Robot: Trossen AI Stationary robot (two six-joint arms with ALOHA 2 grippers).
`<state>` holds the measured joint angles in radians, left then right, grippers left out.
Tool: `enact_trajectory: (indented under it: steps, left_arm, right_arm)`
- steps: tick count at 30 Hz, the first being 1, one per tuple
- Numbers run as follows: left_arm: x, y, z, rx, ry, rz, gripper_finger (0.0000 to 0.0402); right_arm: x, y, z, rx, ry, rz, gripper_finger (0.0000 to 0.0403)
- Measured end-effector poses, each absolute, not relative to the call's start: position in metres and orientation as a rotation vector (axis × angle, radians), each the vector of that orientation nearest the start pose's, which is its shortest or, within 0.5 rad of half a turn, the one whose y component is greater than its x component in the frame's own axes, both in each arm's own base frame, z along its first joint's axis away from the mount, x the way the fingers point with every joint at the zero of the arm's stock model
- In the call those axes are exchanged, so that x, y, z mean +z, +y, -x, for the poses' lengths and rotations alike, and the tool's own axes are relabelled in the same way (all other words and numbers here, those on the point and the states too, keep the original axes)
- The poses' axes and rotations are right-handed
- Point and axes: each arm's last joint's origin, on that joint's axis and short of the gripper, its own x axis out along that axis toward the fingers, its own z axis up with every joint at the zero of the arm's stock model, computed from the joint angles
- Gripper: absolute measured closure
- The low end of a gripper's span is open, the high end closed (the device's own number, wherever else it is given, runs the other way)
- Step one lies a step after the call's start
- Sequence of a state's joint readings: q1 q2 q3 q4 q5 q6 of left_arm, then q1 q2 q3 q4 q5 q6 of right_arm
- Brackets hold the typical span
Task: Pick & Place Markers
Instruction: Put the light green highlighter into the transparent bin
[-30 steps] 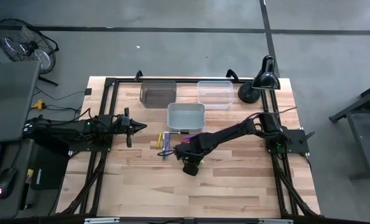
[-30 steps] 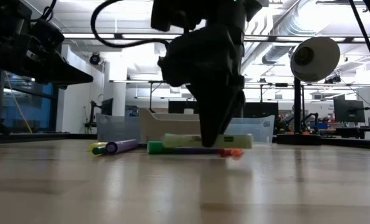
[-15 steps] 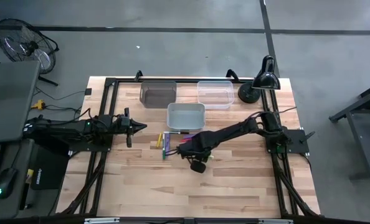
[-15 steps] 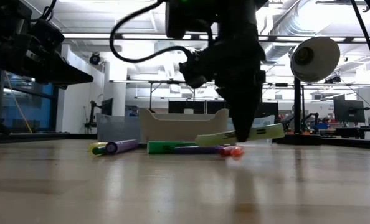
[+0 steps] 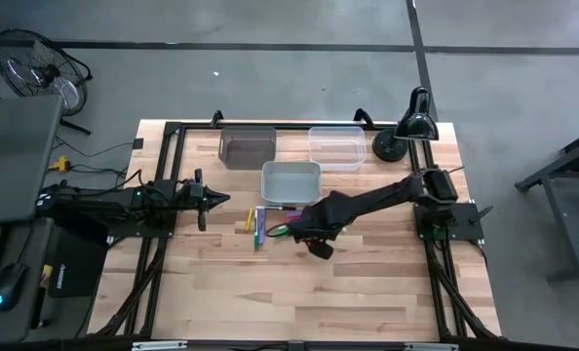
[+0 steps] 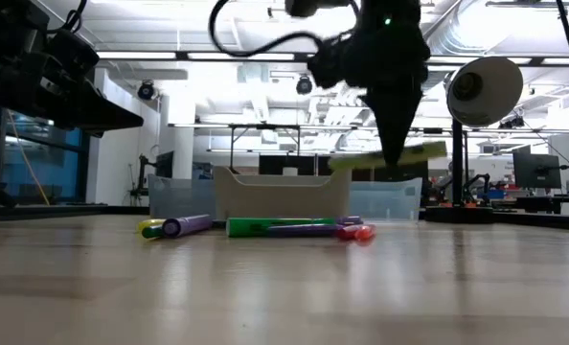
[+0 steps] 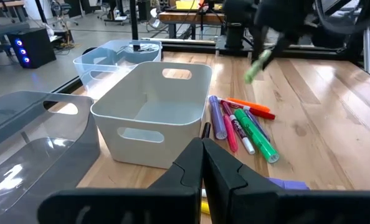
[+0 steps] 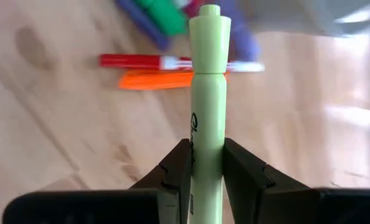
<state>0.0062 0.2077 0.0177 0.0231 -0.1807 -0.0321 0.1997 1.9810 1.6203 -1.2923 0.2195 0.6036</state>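
Note:
My right gripper point(image 6: 397, 161) hangs above the table, shut on a light green marker point(image 6: 385, 159), also seen in the left wrist view point(image 7: 258, 62) and from above point(image 5: 278, 231). Below it, several markers point(image 6: 265, 228) in purple, green, pink, red and orange lie flat on the wood point(image 7: 241, 124), just in front of the white bin point(image 5: 290, 182). A red marker point(image 8: 172, 62) and an orange marker point(image 8: 154, 79) show under the held one. My left gripper point(image 5: 221, 199) waits shut at the table's left, pointing level toward the bins. My right gripper pinches the light green marker's barrel point(image 8: 207, 140) between its two fingers point(image 8: 179, 165), about midway along its length. The fingers come from above, pointing steeply down, and lie across the marker. The marker is lifted clear of the table, near level, one end slightly raised.
A dark grey bin point(image 5: 248, 146) and a clear bin point(image 5: 336, 146) stand at the far side behind the white bin. A black desk lamp point(image 5: 406, 127) stands at the far right. Bare wood lies toward the near edge.
My right gripper has risen and gone a little toward the table's right edge, tipping to point more steeply down. The light green marker, which lay on the pile, is now lifted clear of it; the other markers have stayed in place.

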Motion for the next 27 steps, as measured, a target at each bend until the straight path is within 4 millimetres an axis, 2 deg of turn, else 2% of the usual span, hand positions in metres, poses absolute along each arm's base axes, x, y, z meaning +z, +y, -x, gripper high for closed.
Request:
enact_trajectory:
  steps: [3, 8, 13, 19, 23, 27]
  left_arm:
    - [0.155, 0.006, -0.108, 0.189, 0.164, 0.017, 0.0401]
    - [0.155, 0.006, -0.108, 0.189, 0.164, 0.017, 0.0401]
    - [0.154, 0.006, -0.108, 0.189, 0.164, 0.017, 0.0401]
    - [0.155, 0.006, -0.108, 0.189, 0.164, 0.017, 0.0401]
    - [0.155, 0.006, -0.108, 0.189, 0.163, 0.017, 0.0401]
    - [0.155, 0.006, -0.108, 0.189, 0.164, 0.017, 0.0401]
  right_arm:
    - [0.231, 0.063, -0.351, -0.536, 1.479, -0.121, 0.0335]
    - [0.230, 0.052, -0.325, -0.598, 1.348, -0.197, 0.0336]
    - [0.233, 0.031, -0.303, -0.629, 1.169, -0.302, 0.0336]
    - [0.239, -0.008, -0.290, -0.674, 1.019, -0.295, 0.0336]
    - [0.245, -0.039, -0.294, -0.671, 0.977, -0.247, 0.0336]
    - [0.250, -0.070, -0.297, -0.692, 0.898, -0.270, 0.0336]
